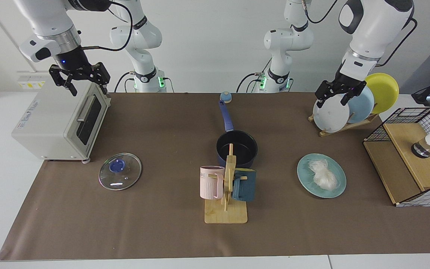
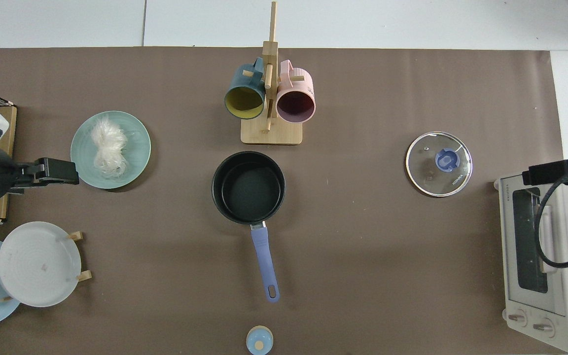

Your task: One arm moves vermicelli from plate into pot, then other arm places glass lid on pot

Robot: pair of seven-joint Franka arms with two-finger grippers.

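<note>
The vermicelli (image 1: 324,175) (image 2: 108,148) lies as a white clump on the teal plate (image 1: 304,173) (image 2: 136,143). Mid-table stands the dark pot (image 1: 236,147) (image 2: 248,190), nothing inside, its blue handle toward the arm bases. The glass lid (image 1: 120,171) (image 2: 429,172) rests flat on the mat beside the toaster oven. My left gripper (image 1: 333,101) (image 2: 59,172) hangs open and holds nothing; it is high in front of the plate rack and, from above, at the teal plate's edge. My right gripper (image 1: 87,89) (image 2: 545,170) is open, holds nothing, and hovers over the toaster oven.
A wooden mug rack (image 1: 226,186) with a pink and a dark-blue mug stands close in front of the pot. The toaster oven (image 1: 58,119), a plate rack (image 1: 349,108), a wire-and-wood box (image 1: 413,157) and a small blue knobbed object (image 1: 225,97) line the edges.
</note>
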